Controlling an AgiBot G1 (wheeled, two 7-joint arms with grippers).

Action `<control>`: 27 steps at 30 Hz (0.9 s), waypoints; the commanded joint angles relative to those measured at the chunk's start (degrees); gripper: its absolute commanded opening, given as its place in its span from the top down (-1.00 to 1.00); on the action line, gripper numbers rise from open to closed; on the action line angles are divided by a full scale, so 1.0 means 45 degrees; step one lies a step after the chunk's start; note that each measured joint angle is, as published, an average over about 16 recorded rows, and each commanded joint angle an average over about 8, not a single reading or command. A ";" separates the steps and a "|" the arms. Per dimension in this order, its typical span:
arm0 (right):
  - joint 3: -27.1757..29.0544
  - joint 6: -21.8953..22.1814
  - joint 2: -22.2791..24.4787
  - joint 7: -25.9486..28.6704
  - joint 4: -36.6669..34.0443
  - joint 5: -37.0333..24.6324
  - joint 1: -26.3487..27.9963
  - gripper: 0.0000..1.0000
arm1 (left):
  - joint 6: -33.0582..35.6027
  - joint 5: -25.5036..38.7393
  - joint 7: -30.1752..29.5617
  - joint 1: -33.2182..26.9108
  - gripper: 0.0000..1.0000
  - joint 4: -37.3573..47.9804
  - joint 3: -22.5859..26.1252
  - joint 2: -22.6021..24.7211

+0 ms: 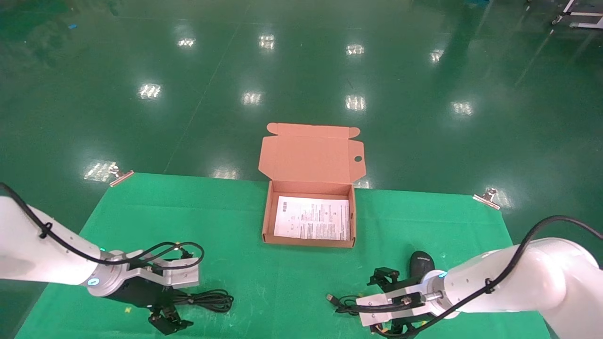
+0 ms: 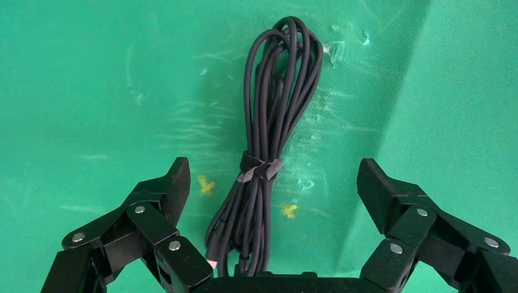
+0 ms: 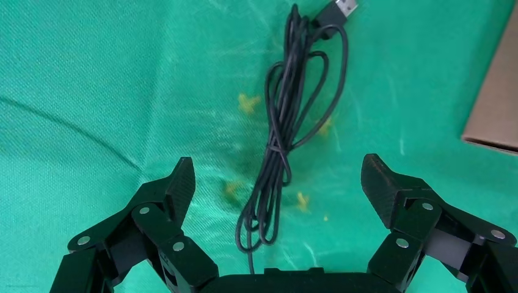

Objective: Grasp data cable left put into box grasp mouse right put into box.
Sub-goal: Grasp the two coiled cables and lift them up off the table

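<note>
Near the desk's (image 1: 141,212) front edge, the open left gripper (image 2: 272,183) straddled the data cable (image 2: 275,116) while the open right gripper (image 3: 278,180) hung over the mouse's (image 1: 421,263) cord (image 3: 287,128).

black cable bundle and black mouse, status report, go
Left pincer open over tied black cable bundle. Right pincer open over mouse cord; black oval mouse beside it. Orange-brown cardboard box open, leaflet inside, nothing blocking.

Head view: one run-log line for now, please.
left gripper open over tied black data cable | right gripper open over black mouse cord | orange-brown cardboard box open
</note>
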 commanded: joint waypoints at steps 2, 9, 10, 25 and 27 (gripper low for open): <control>-0.0045 0.0155 -0.0211 0.0055 -0.0364 -0.0134 -0.0009 -1.00 | -0.0120 -0.0024 0.0307 -0.0084 -1.00 0.0629 -0.0010 0.0194; 0.0004 0.0544 -0.0476 0.0445 -0.1044 -0.0334 -0.0029 0.20 | -0.0321 -0.0238 0.1096 -0.0199 -0.23 0.1579 -0.0132 0.0434; 0.0039 0.0582 -0.0490 0.0518 -0.1136 -0.0312 -0.0033 0.45 | -0.0332 -0.0257 0.1197 -0.0218 0.02 0.1671 -0.0141 0.0454; 0.0125 0.0627 -0.0494 0.0596 -0.1250 -0.0187 -0.0043 1.00 | -0.0325 -0.0290 0.1303 -0.0256 1.00 0.1764 -0.0157 0.0474; 0.0115 0.0620 -0.0493 0.0580 -0.1226 -0.0195 -0.0043 1.00 | -0.0323 -0.0287 0.1288 -0.0247 1.00 0.1737 -0.0156 0.0467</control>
